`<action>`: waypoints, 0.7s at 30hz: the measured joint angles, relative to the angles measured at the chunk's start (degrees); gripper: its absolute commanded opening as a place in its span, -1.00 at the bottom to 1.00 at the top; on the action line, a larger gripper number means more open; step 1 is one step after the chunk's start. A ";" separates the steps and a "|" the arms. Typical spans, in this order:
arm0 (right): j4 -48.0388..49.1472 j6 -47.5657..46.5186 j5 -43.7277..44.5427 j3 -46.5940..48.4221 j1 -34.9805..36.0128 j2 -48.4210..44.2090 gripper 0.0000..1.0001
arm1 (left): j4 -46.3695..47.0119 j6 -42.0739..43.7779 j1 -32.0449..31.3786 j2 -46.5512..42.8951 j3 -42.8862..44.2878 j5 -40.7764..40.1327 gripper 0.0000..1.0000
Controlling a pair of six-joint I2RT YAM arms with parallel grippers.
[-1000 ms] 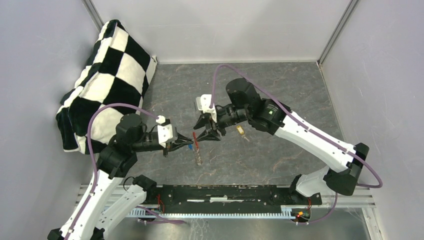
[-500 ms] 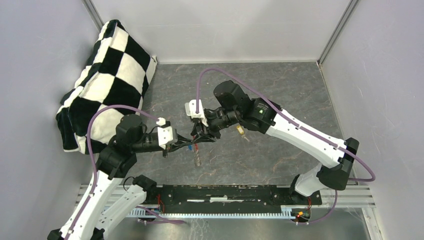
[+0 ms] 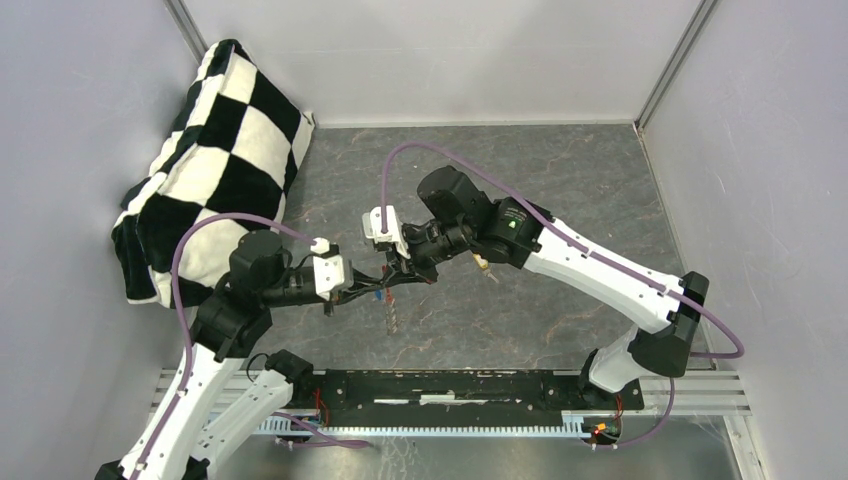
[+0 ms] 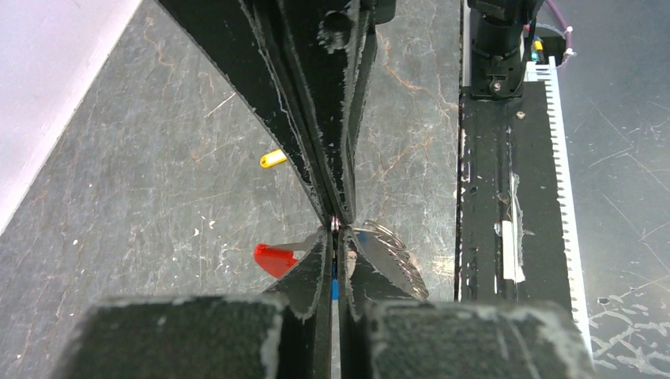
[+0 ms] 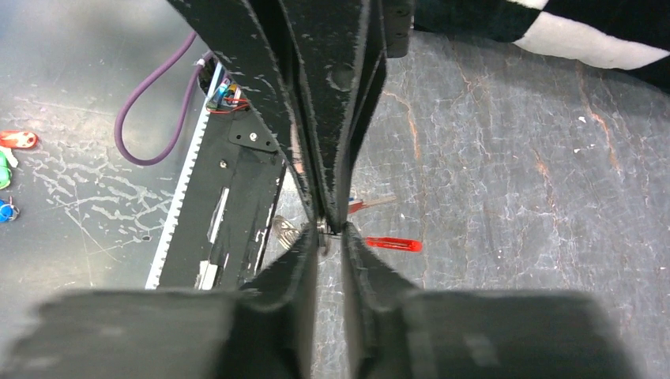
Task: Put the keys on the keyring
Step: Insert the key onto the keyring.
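Observation:
My left gripper (image 3: 378, 291) is shut on the blue-capped key (image 4: 335, 289); the blue cap shows between its jaws. My right gripper (image 3: 398, 275) meets it tip to tip, its jaws nearly together on a small metal loop (image 5: 321, 235). The red keyring (image 4: 275, 259) shows just left of the tips, and as a red strip in the right wrist view (image 5: 393, 245). A coil of bright metal loops (image 4: 391, 246) hangs on the other side and reaches down in the top view (image 3: 393, 318). The yellow-capped key (image 3: 482, 262) lies on the table behind the right wrist and also shows in the left wrist view (image 4: 273, 159).
A black-and-white checkered cloth (image 3: 215, 150) lies heaped at the back left. A black rail (image 3: 450, 390) runs along the near edge between the arm bases. Grey walls close in the table on three sides. Purple cables loop over both arms.
My right arm has swung left and down toward the left gripper, and its open jaws have closed at the left gripper's tips. The left gripper has barely moved.

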 measured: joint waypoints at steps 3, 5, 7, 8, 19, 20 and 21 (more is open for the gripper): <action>-0.57 -0.04 0.22 0.31 0.28 0.07 -0.99 | -0.26 0.09 0.09 0.00 0.04 0.20 -0.50; -0.46 0.07 0.35 0.39 0.28 0.09 -1.00 | -0.17 0.52 0.11 -0.09 0.07 0.22 -0.03; 0.59 0.52 0.59 0.20 0.28 0.07 -1.00 | -0.48 1.29 0.11 -0.22 0.20 0.31 0.07; 1.84 0.96 0.59 -0.37 0.28 -0.09 -1.00 | -1.05 1.55 0.11 -0.44 0.39 0.28 0.08; 26.49 12.83 -3.34 -22.03 -1.14 -10.69 -0.99 | -7.37 9.77 0.11 -3.26 4.59 -2.89 -0.08; 29.07 14.12 -3.91 -23.67 -1.38 -11.78 -0.99 | -7.76 10.38 0.11 -3.52 4.68 -2.99 -0.06; 31.23 15.28 -4.44 -24.87 -1.64 -12.55 -0.99 | -8.37 11.02 0.11 -3.87 4.72 -3.08 -0.05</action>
